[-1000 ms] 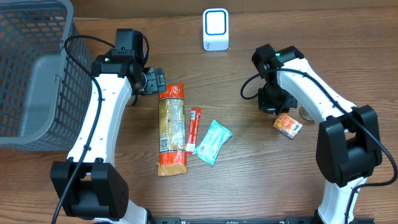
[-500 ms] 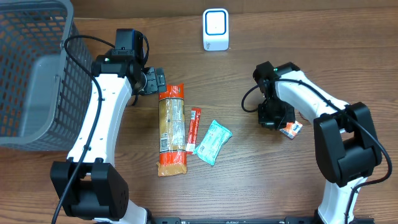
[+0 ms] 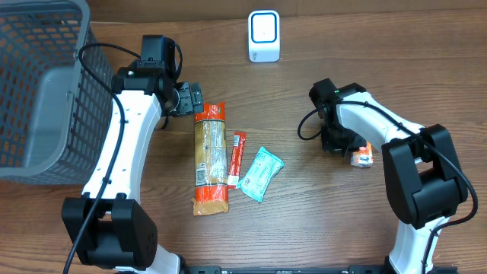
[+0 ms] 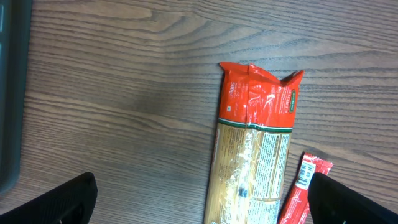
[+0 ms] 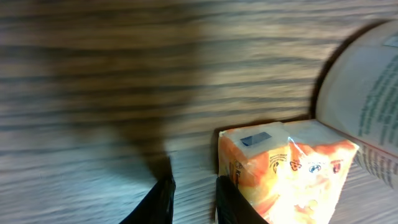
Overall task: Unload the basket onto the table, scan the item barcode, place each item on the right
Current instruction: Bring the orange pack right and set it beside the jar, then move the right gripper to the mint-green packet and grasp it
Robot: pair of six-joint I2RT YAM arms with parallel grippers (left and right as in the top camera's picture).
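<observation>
The right gripper (image 5: 191, 193) is down at the desk (image 5: 93, 93), jaws barely parted and seemingly empty, just beside the orange packet (image 5: 280, 168). The left gripper (image 4: 202, 180) gapes wide, empty, over the pasta bag (image 4: 255, 155).

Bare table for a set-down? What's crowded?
Free: wood between teal packet and right tool, below the white device; also near edge of the table. Crowded: pasta pack, red stick and teal packet bunched; orange carton beside right tool.

orange packet (image 5: 286, 168) beside right claw (image 5: 193, 199), basket (image 3: 46, 114) left
</observation>
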